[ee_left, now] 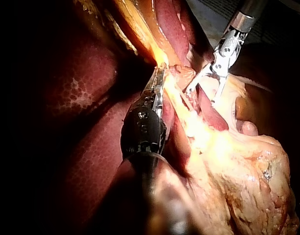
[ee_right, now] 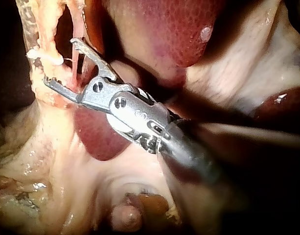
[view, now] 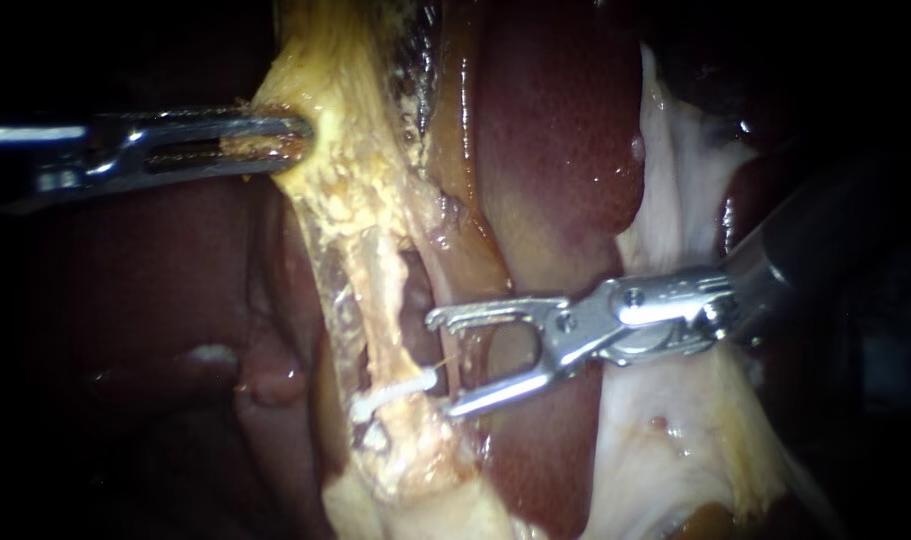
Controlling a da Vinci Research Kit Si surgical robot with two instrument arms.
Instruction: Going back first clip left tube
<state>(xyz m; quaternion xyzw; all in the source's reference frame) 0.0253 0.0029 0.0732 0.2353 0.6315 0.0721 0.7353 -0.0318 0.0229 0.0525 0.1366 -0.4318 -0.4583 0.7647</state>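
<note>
Clip (view: 395, 393) sits crosswise low on the left tube (view: 375, 290), right instrument (view: 440, 365) just beside it, jaws wide open and empty, apparently ready to back off, while left instrument (view: 295, 140) clamps fatty tissue (view: 355, 170) to hold the tube taut.

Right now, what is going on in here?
Two robot instruments are working beside a liver. The left instrument has its end effector shut on yellowish tissue and holds it off to one side. The right instrument has its end effector open and grips nothing. It sits right beside a pale tube that has a white clip across it.
</note>
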